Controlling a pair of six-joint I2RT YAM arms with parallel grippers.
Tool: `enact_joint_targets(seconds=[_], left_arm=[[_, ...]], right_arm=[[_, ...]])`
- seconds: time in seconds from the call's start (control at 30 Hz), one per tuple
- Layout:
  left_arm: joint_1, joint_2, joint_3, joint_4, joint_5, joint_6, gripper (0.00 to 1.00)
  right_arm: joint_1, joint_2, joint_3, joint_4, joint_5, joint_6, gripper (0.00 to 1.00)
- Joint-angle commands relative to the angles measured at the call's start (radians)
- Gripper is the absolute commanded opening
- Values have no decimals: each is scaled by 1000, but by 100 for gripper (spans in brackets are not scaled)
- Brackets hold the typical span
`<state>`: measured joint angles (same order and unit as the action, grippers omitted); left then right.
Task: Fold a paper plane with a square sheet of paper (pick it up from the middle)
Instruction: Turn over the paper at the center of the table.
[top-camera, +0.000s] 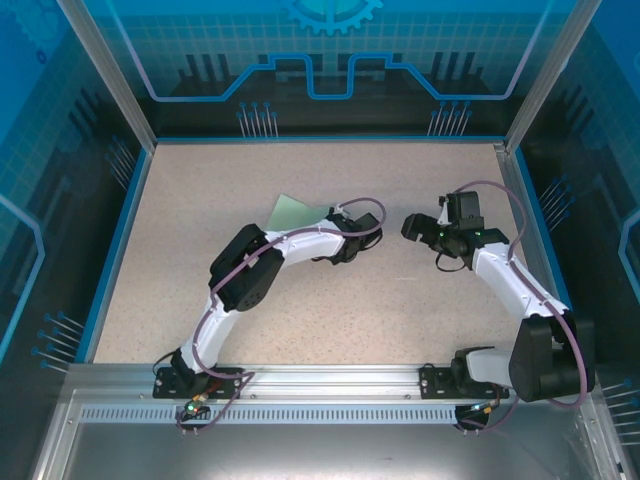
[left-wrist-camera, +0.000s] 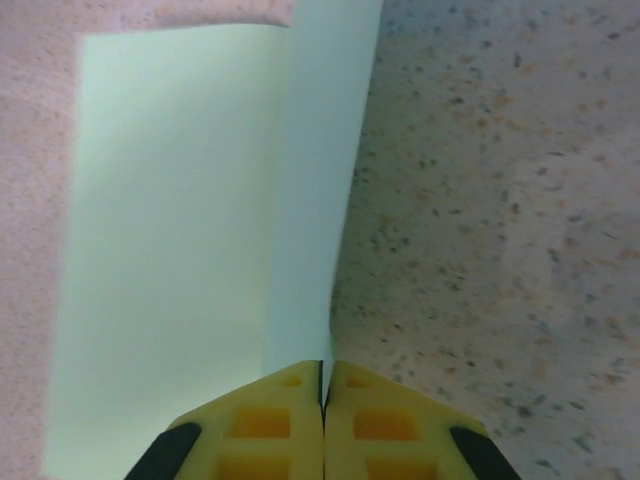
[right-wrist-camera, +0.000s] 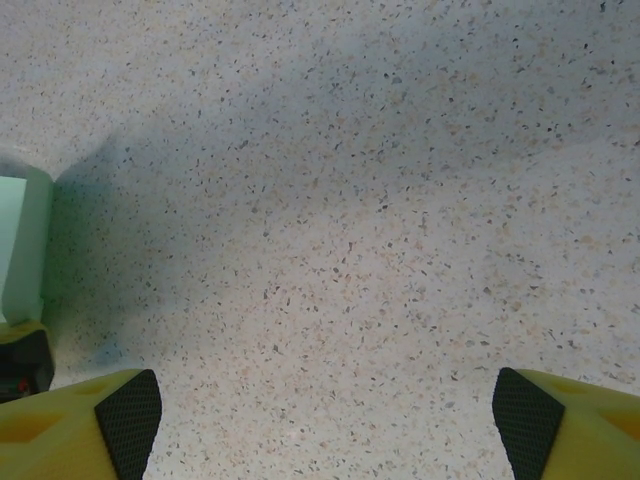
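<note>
Broadly, a speckled beige table (top-camera: 200, 300) with a low blue rim is the nearest thing to a container. Within it lies the square sheet of paper (left-wrist-camera: 170, 250), pale mint green, left of centre and partly under the left arm's wrist in the overhead view. One part of the sheet rests flat while a narrower strip rises along a fold. The left gripper (left-wrist-camera: 323, 400) has its yellow fingers pressed together at the near end of that fold. It seems to be pinching the paper there, though the close view is soft. The right gripper (right-wrist-camera: 325, 410) is spread wide over bare table, well to the right of the sheet and touching nothing.

Risks, as a judgement: nothing pins the flat part, so any pull could drag the whole sheet and skew the crease. Thin paper may also slip from so small a pinch, or crumple.
</note>
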<state>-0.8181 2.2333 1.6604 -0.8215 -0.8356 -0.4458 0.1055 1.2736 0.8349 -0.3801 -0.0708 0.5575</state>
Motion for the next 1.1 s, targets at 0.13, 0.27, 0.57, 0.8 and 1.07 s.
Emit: enact_joint_targets(seconds=[0.13, 0.27, 0.57, 0.8, 1.07], left_arm=[[-6, 34, 22, 17, 90, -47, 14], [-9, 20, 35, 12, 147, -55, 28], [2, -321, -112, 157, 580, -81, 60], [143, -543, -362, 361, 853, -186, 68], [356, -628, -631, 485, 927, -353, 59]], right_arm=[[-19, 24, -3, 12, -21, 7, 90], [-18, 32, 6, 5, -25, 10, 90], [-17, 39, 24, -4, -62, 2, 90], [83, 133, 110, 3, -99, 6, 90], [384, 488, 417, 14, -164, 79, 72]])
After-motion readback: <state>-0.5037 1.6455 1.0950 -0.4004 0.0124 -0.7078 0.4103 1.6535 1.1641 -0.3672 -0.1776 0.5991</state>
